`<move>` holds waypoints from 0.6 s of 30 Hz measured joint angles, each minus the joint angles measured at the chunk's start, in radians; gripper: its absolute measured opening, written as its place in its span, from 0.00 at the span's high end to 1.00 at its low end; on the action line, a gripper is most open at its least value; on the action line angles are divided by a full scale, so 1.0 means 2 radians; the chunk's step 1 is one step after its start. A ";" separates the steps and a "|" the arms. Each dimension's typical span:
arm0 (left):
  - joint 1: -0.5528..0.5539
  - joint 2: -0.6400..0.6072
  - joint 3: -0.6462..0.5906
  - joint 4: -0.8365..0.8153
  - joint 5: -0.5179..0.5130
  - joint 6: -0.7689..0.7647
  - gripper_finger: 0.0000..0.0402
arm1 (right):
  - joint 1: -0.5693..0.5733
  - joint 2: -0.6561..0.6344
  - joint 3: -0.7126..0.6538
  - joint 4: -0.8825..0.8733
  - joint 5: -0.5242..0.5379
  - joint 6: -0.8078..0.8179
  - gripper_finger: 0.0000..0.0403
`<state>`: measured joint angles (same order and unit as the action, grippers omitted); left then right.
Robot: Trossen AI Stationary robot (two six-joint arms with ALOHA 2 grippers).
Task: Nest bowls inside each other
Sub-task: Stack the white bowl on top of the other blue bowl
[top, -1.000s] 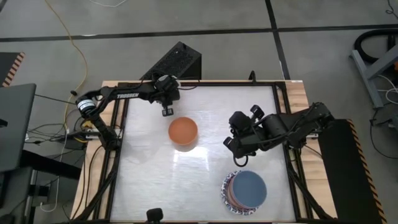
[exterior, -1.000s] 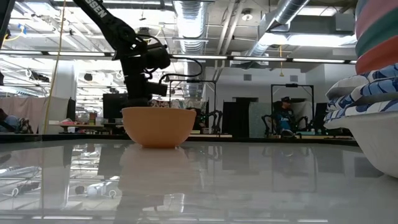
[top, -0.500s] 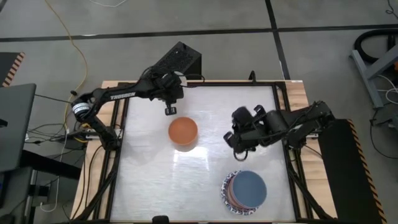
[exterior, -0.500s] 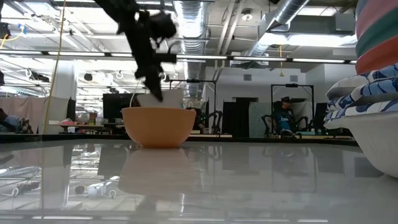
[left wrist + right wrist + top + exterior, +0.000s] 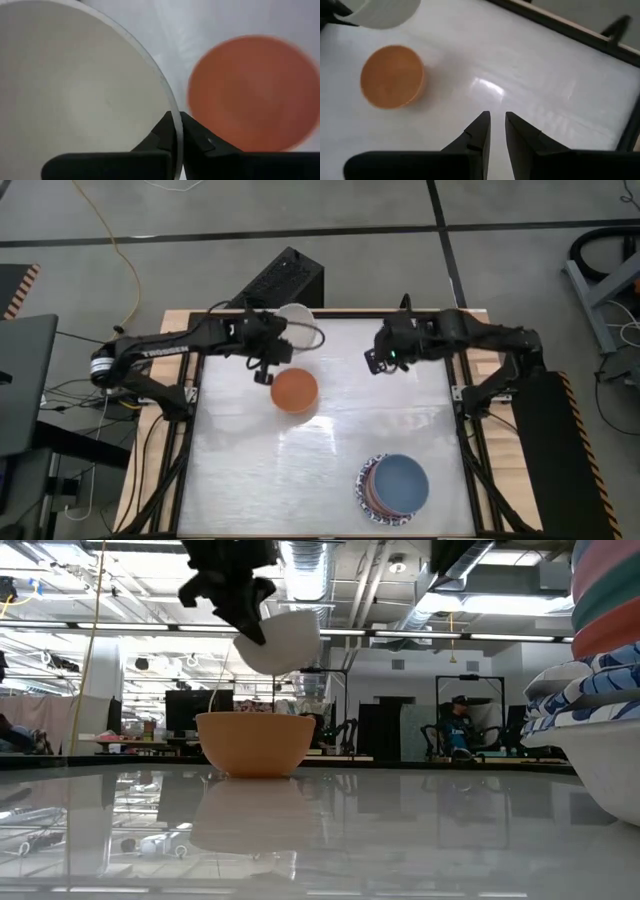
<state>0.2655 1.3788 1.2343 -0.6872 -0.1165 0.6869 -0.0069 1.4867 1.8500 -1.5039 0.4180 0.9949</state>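
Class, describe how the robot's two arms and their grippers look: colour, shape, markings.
Both arms are dark, slim and jointed. The left arm carries white lettering and a pale ring near its base. Each ends in two dark pointed fingers: left gripper, right gripper.

Glossy white table [image 5: 320, 470], smooth bowls [image 5: 295, 391]

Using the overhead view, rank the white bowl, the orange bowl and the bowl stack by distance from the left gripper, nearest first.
1. White bowl: clamped by its rim in the left gripper, lifted near the table's far edge.
2. Orange bowl: on the table just beside the gripper.
3. Bowl stack: near-right corner.
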 joint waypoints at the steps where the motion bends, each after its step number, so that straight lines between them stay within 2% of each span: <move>1: -0.008 0.000 0.000 -0.001 0.000 0.003 1.00 | -0.009 0.002 0.000 0.015 -0.015 -0.026 0.80; 5: -0.038 0.000 0.000 -0.003 0.000 0.002 1.00 | -0.035 0.009 -0.008 0.113 -0.070 -0.122 0.80; 8: -0.056 0.000 0.000 -0.003 0.000 0.002 1.00 | -0.048 0.019 -0.012 0.164 -0.092 -0.164 0.80; 13: -0.076 0.000 0.000 -0.008 -0.001 0.001 1.00 | -0.066 0.049 -0.011 0.208 -0.091 -0.175 0.77; 18: -0.086 0.001 0.000 -0.011 -0.010 0.003 1.00 | -0.078 0.082 -0.012 0.223 -0.106 -0.176 0.65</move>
<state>0.0933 1.3800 1.2335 -0.7093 -0.1356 0.6936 -0.1636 1.6512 1.8267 -1.0581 0.2066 0.6423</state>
